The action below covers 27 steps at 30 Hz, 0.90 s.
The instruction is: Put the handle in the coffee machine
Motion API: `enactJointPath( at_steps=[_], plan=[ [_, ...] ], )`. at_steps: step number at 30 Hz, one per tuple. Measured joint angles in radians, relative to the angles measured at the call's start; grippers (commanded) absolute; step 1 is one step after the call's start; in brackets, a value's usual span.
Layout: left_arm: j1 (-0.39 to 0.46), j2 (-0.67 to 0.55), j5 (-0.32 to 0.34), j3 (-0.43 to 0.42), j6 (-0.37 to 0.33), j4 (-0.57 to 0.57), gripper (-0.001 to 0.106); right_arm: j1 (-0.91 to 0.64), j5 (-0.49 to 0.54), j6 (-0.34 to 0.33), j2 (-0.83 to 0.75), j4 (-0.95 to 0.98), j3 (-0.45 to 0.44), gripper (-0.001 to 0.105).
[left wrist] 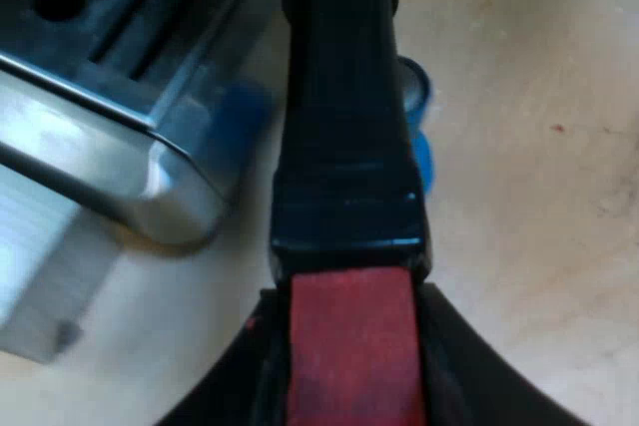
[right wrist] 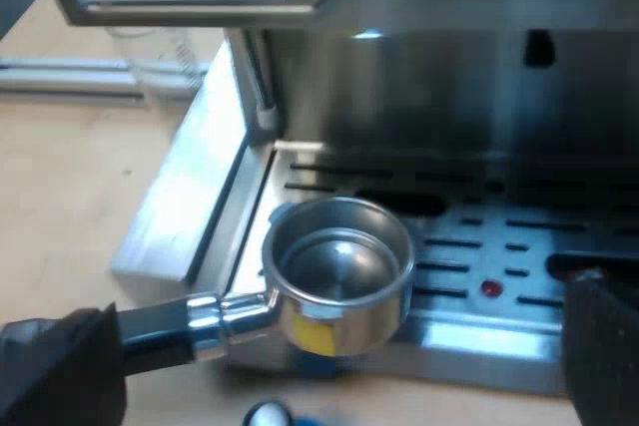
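Observation:
The metal holder (right wrist: pixel 339 271) hangs level and open side up just over the edge of the espresso machine's drip tray (right wrist: pixel 479 246), below the machine's steel front (right wrist: pixel 449 97). Its dark handle (left wrist: pixel 344 117) ends in red (left wrist: pixel 349 346), and my left gripper (left wrist: pixel 349 356) is shut on that red end, dark fingers (left wrist: pixel 469 366) on both sides. My right gripper (right wrist: pixel 344 306) is open, with one finger (right wrist: pixel 60 366) at the handle and the other finger (right wrist: pixel 599 346) beyond the basket. The basket looks empty.
A blue tamper (left wrist: pixel 421 142) lies on the pale wooden table (left wrist: pixel 539 197) under the handle, close to the drip tray's corner (left wrist: pixel 170 177). A clear measuring glass (right wrist: pixel 165 42) stands beside the machine. A red dot (right wrist: pixel 489 288) marks the tray grille.

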Motion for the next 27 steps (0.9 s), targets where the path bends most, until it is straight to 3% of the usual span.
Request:
enactJointPath(
  at_steps=[8, 15, 27],
  plan=[
    [0.0, 0.061, 0.058, -0.071, 0.0, -0.028, 0.0, 0.0, 0.195, -0.045, 0.086, -0.132, 0.0, 0.087],
    [0.0, 0.113, 0.07, -0.072, -0.05, -0.108, 0.0, 0.0, 0.232, -0.132, 0.132, -0.273, 0.0, 0.087],
    [0.002, 0.152, 0.103, -0.072, -0.09, -0.195, 0.0, 0.0, 0.24, -0.144, 0.137, -0.292, 0.0, 0.087]
  ],
)
